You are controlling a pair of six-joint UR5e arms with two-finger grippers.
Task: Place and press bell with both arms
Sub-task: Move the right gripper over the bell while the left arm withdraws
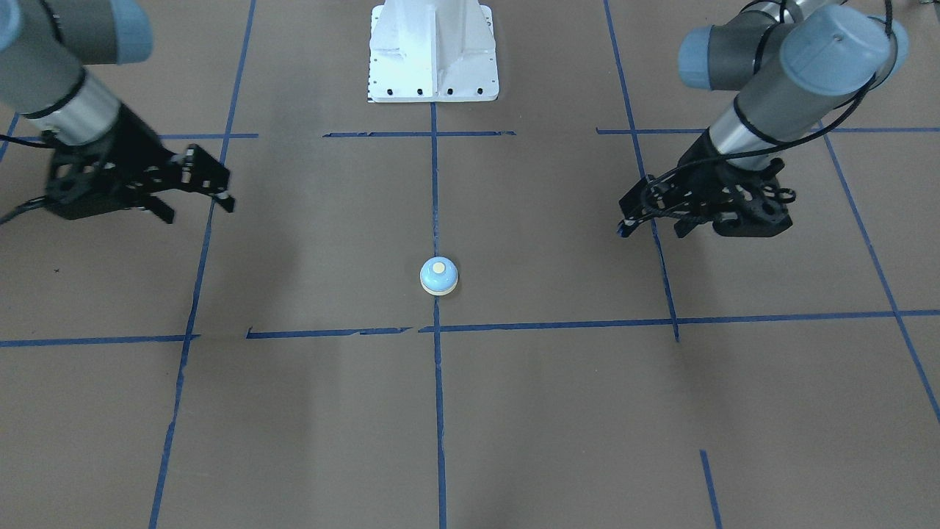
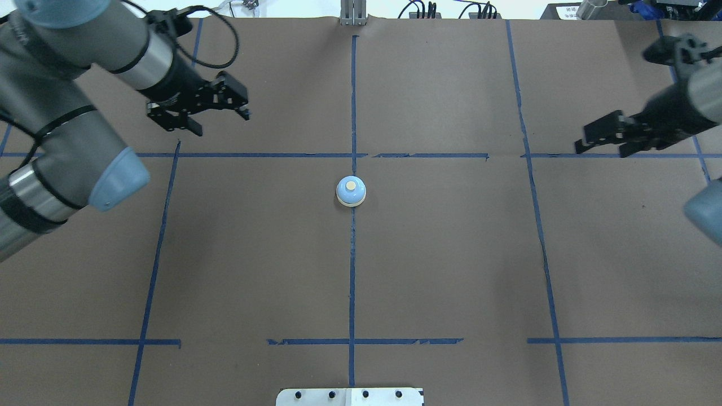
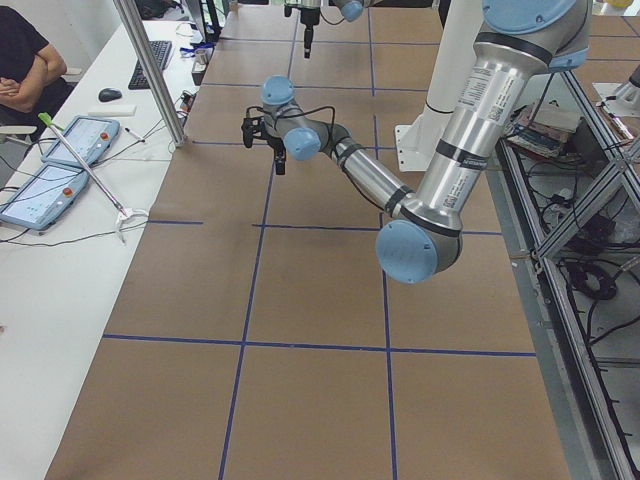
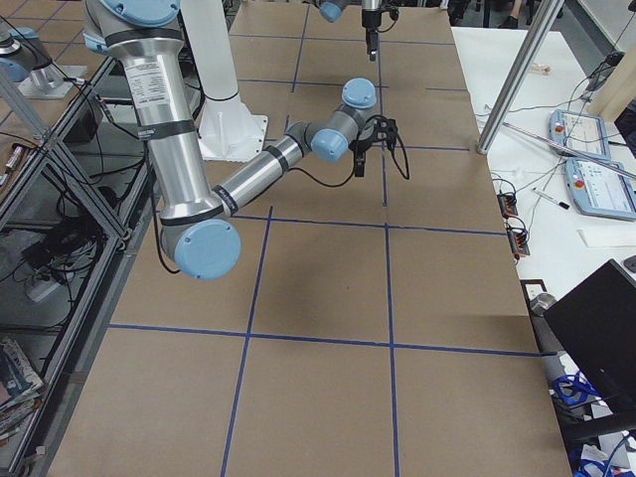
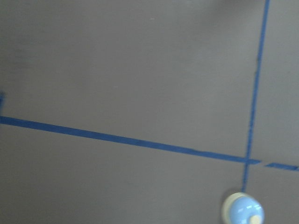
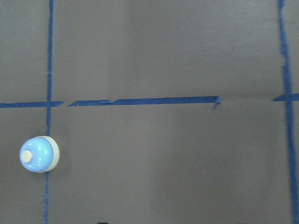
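Bell (image 2: pixel 351 191) sits alone on the surface (image 2: pixel 451 254), left fingers (image 2: pixel 240 110) and right fingers (image 2: pixel 592 138) both spread apart and well away, so 2 arms (image 2: pixel 67 135) converging could clash or shove it sideways.

Looks straight down on a brown matte tabletop (image 6: pixel 163 51) marked with blue tape. Shows a left vertical blue tape strip (image 6: pixel 48 56) near one edge, a right vertical blue tape strip (image 6: pixel 286 140) near the other, and a horizontal blue tape strip (image 6: pixel 154 100) between them, ragged and broken by small gaps close to both crossings. Finds a small light-blue dome-shaped desk bell (image 6: pixel 39 154) low at the left, below the horizontal strip, sitting on the left vertical strip and hiding part of it. Catches its cream round button (image 6: pixel 27 157) toward the dome's left side and a sliver of cream base rim (image 6: pixel 56 154) along the right.
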